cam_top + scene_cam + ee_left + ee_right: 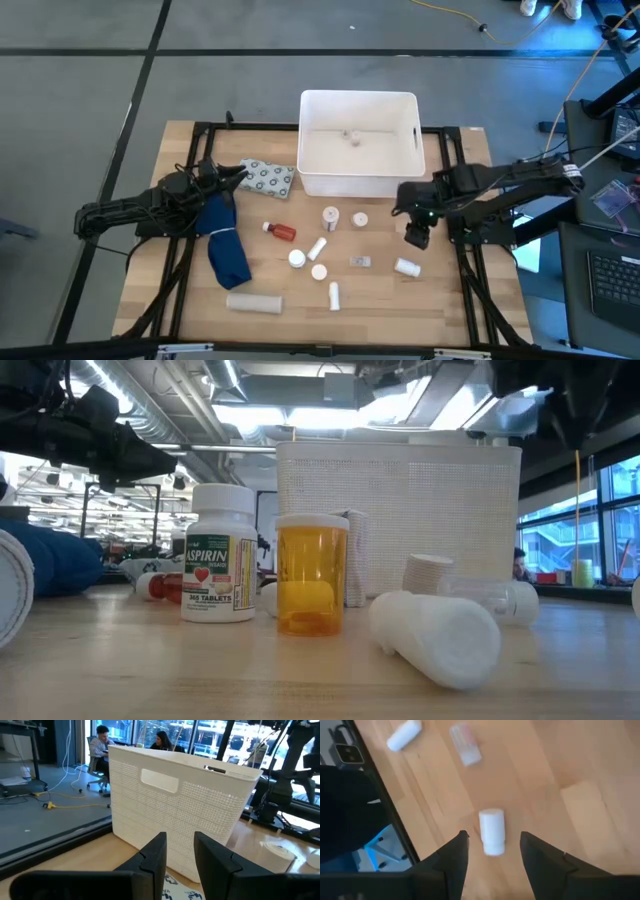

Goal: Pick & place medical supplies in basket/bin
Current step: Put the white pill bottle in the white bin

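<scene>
Risk number one here is probably the white bottle (492, 831) rolling away. It lies on its side on the bare wood near the table's right edge, and the right gripper (417, 236) is held above it with the jaws partly open and nothing between them. Since the bottle is round and lying flat, a pinch landing off-centre could squirt it out sideways, maybe off the table edge, which is close by. In the right wrist view the bottle is seen framed between the two fingers, so the line-up looks decent, but how high the gripper sits above it can't be judged.

The left gripper (178, 856) is parked near the basket's near left corner, over the grey patterned pouch, jaws parted a little and empty. The pouch is flat, so a failed grab or a scrape on the wood seems likely there.

The white basket (410, 104) sits at the far middle of the table, with two small items (352, 135) already inside, too tiny to be identified. The rest of the supplies are scattered on the wood just near of it.

Hard to make out: the small clear packet (360, 261) is barely readable from above, and the basket's inside is hidden in the low view.
</scene>
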Motion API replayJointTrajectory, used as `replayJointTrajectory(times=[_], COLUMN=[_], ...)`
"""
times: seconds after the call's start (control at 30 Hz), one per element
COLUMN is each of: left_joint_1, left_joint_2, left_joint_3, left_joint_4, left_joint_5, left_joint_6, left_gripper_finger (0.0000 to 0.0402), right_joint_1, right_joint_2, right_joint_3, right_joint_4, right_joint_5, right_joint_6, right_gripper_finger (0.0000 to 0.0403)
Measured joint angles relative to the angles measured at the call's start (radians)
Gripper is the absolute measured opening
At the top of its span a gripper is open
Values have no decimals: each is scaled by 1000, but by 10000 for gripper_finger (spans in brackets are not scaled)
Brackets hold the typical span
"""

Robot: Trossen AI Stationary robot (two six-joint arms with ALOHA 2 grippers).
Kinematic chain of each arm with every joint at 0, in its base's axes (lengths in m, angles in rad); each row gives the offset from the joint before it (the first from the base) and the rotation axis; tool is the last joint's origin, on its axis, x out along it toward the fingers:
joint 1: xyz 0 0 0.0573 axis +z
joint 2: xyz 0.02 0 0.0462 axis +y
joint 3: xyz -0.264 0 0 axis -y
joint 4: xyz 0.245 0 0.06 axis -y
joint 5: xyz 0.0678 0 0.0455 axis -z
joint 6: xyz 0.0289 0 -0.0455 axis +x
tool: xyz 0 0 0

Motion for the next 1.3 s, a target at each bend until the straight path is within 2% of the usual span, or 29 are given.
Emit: replayJointTrajectory(times=[0.17, 0.3, 0.37, 0.57, 0.63, 0.73, 0.9, 1.03, 1.13, 1.3], left_joint_1=[0, 0, 0, 0, 0, 0, 0, 0, 0, 0], left_joint_2=[0, 0, 0, 0, 0, 0, 0, 0, 0, 0], left_joint_3=[0, 0, 0, 0, 0, 0, 0, 0, 0, 0], left_joint_4=[0, 1, 1, 1, 1, 1, 1, 1, 1, 1], left_joint_5=[1, 0, 1, -7, -16, -23, -24, -24, -24, -26], left_joint_6=[-2, -2, -2, -3, -3, -3, -3, -3, -3, -3], left_gripper_finger=[92, 92, 92, 92, 92, 92, 92, 92, 92, 92], right_joint_1=[96, 158, 178, 192, 236, 349, 547, 686, 783, 908], right_joint_2=[0, 0, 0, 0, -2, -30, -76, -85, -85, -85], right_joint_3=[0, 0, 0, -1, -1, -1, -1, -7, -70, -220], right_joint_4=[-3, -18, -15, 143, 162, 131, 73, -2, -20, 78], right_joint_5=[9, 102, 111, 112, 197, 393, 671, 794, 870, 895], right_joint_6=[71, 133, 163, 213, 180, 148, 252, 381, 535, 781], right_gripper_finger=[224, 271, 289, 307, 307, 305, 305, 305, 305, 305])
